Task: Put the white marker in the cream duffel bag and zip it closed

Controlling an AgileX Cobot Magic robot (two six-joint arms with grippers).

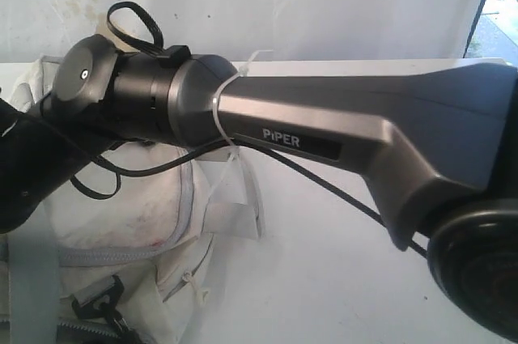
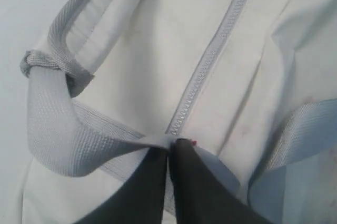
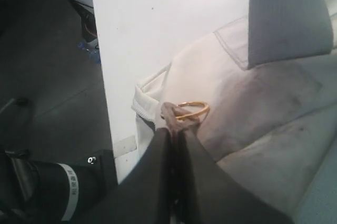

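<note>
Holds left fingers shut against the cream duffel bag at the zipper; runs straight ahead of them. Pinches a gold-ringed tab with right fingers.

The cream duffel bag is showing as soft, matt woven cloth, with its grey webbing strap looking coarsely ribbed and its grey zipper reading as fine-toothed and dull. The arm is wearing a smooth satin grey casing with matt black joints and a glossy white plastic cable tie, while the table is looking smooth and white. The left gripper and right gripper are showing matt black fingers, and the ring is gleaming like polished gold-coloured metal beside a dull brownish tab.
</note>
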